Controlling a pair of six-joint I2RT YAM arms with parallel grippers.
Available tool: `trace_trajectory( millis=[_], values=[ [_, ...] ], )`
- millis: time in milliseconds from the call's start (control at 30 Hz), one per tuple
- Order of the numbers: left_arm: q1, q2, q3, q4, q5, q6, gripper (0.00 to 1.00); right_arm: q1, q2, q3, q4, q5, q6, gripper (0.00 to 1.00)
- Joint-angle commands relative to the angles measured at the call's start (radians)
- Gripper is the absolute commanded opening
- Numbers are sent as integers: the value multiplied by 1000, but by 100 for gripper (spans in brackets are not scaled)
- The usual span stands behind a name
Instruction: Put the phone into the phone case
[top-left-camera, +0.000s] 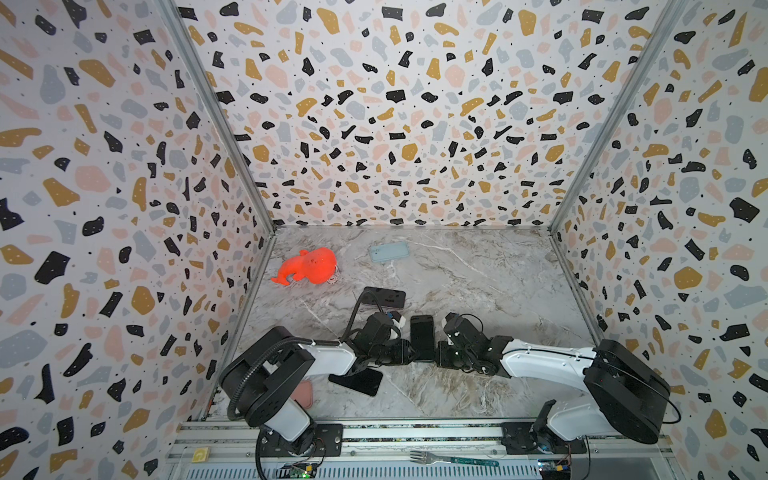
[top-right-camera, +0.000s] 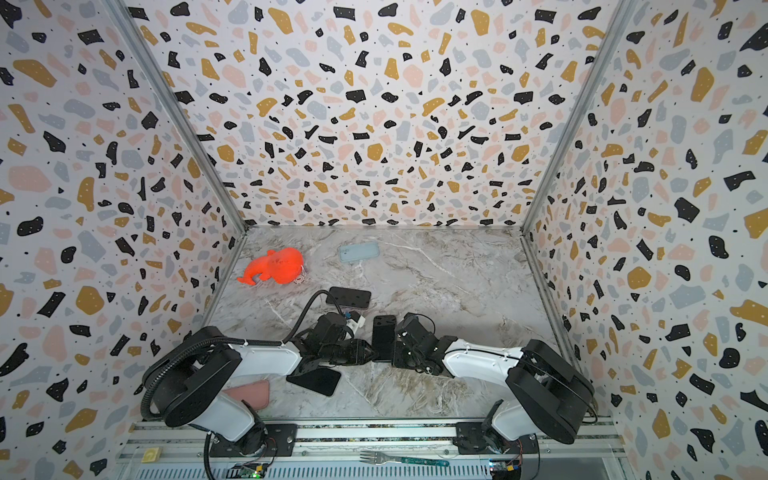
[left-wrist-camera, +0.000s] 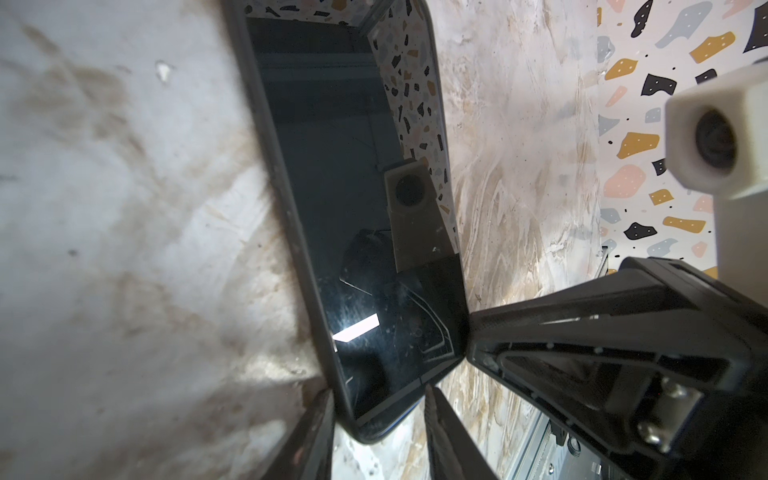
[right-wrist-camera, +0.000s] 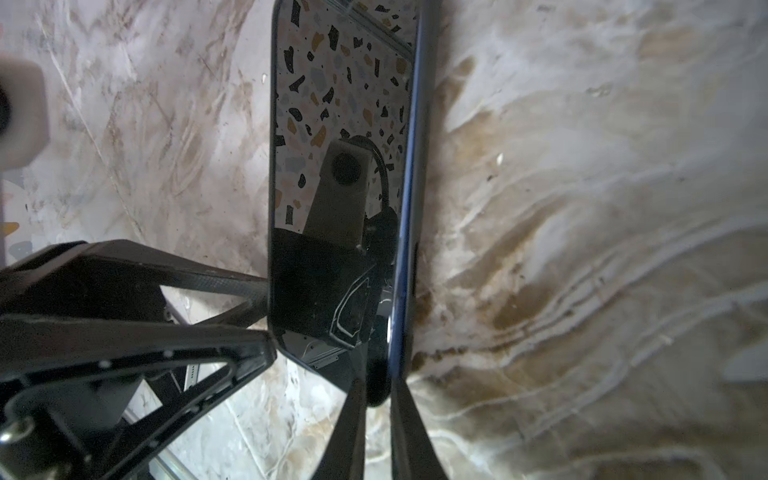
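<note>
Phone: slim slab with a glossy black screen and a dark blue edge, screen up, long axis running front to back, in the middle of the table's front half. Phone case: black, its rim hugging one long side of the phone. Whether the phone is fully seated cannot be told.

Your left arm and right arm had white forearm shells and black joint housings. A ribbed black cable ran along the left; a cream camera block capped each wrist.
</note>
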Motion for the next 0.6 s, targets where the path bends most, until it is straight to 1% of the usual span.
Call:
trace_trajectory(
  millis=[0, 567],
  values=[
    [-5, 28, -18, -29, -1, -4, 39, 6, 5, 30, -23, 2, -4, 13],
    [-6, 50, -33, 16, 17, -18, 39, 12, 95, 21, 41, -56, 6, 8]
  ],
)
